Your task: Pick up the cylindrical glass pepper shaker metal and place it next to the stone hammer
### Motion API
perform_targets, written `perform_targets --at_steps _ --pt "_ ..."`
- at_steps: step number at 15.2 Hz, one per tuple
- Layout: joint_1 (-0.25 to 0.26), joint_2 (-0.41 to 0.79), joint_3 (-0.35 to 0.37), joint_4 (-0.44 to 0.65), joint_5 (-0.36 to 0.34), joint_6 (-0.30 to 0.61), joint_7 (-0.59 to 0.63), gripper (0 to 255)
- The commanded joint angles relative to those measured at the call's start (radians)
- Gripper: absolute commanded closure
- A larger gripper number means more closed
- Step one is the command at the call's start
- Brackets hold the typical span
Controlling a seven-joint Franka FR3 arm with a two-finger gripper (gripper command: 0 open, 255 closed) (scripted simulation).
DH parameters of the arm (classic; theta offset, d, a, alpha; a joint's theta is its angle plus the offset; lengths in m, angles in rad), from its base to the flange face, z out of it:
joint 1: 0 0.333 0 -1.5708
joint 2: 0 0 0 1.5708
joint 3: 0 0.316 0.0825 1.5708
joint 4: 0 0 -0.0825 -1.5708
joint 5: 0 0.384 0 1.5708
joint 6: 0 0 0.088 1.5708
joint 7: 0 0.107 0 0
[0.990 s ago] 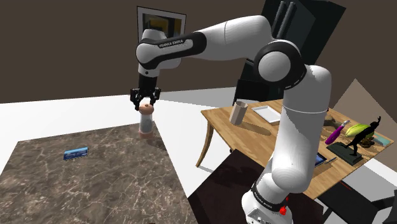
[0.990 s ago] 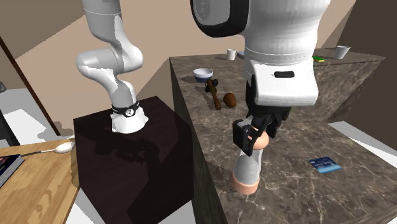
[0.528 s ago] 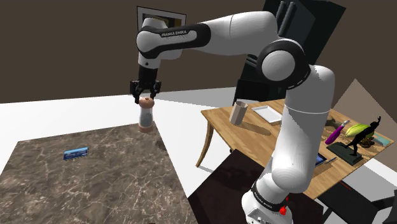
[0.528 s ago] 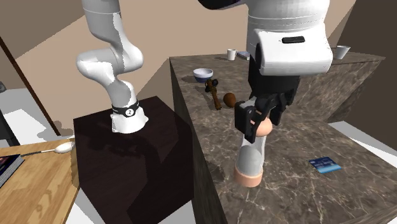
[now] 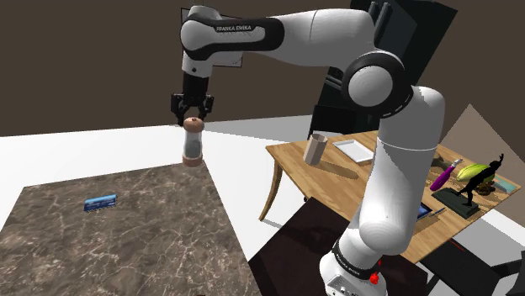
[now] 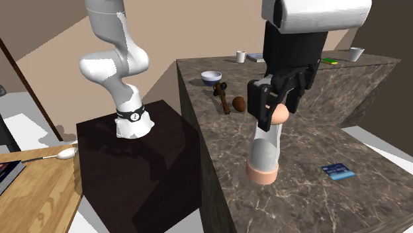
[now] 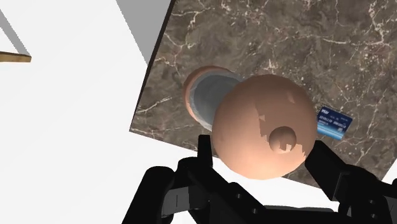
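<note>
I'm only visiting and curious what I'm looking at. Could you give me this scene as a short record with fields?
Gripper: shut on the pepper shaker at its cap
Shaker: upright, pinkish cap and base, apparently lifted off the marble counter
Hammer: lying on the counter near a bowl, apart from the shaker
Also on counter: blue card

Surface: dark brown veined marble counter (image 5: 126,244), flat and polished.
Card: small blue card (image 6: 338,171) lying flat, at 4 o'clock from the counter's middle in the second exterior view.
Hammer: hammer (image 6: 227,99) with a brown rounded head, lying flat at 10 o'clock from the card, well apart from it.
Bowl: white bowl (image 6: 211,77), near the hammer at its 11 o'clock.
Cups: white cup (image 6: 241,57) at the hammer's 12 o'clock; second white cup (image 6: 357,53) at the card's 12 o'clock, at the far edge.
</note>
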Motion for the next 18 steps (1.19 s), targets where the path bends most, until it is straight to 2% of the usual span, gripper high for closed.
perform_targets --at_steps 1,18 --pt "0.001 0.001 0.000 0.027 -0.001 -0.026 0.005 255" --pt "0.000 0.040 0.001 0.313 -0.009 -0.269 0.044 255"
